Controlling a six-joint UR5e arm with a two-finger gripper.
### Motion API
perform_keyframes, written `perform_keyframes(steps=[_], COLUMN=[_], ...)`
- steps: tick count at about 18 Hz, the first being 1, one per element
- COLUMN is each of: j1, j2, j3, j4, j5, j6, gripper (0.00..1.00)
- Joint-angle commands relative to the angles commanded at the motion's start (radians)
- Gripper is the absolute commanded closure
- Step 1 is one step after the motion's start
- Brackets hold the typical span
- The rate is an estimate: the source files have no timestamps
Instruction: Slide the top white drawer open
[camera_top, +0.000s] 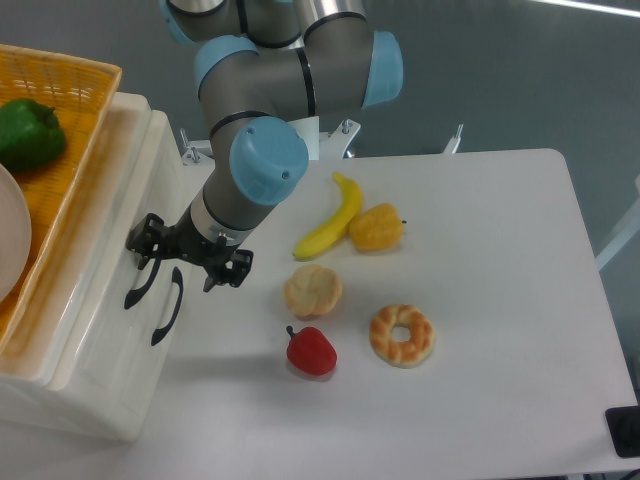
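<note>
The top white drawer (112, 262) is the upper of two in the cream cabinet at the left, and its front looks level with the cabinet. Its curved black handle (138, 287) lies just left of the lower drawer's identical handle (168, 308). My gripper (180, 272) hangs right over the upper ends of both handles, with its black fingers (146, 240) spread wide. It looks open and holds nothing. I cannot tell whether a finger touches the top handle.
An orange woven basket (75, 95) with a green pepper (28, 132) and a white plate sits on the cabinet. On the table lie a banana (333, 222), a yellow pepper (377, 228), a bread roll (313, 291), a red pepper (312, 351) and a doughnut (402, 335).
</note>
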Motion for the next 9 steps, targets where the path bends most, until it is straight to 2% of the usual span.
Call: perform_keyframes(steps=[6,9], j1=[-0.002,-0.012], j2=[0.0,0.002], j3=[-0.023,-0.022], j4=[0.006,0.008], j5=[0.006,0.046], j6=[0.0,0.0], gripper=[0.0,0.0])
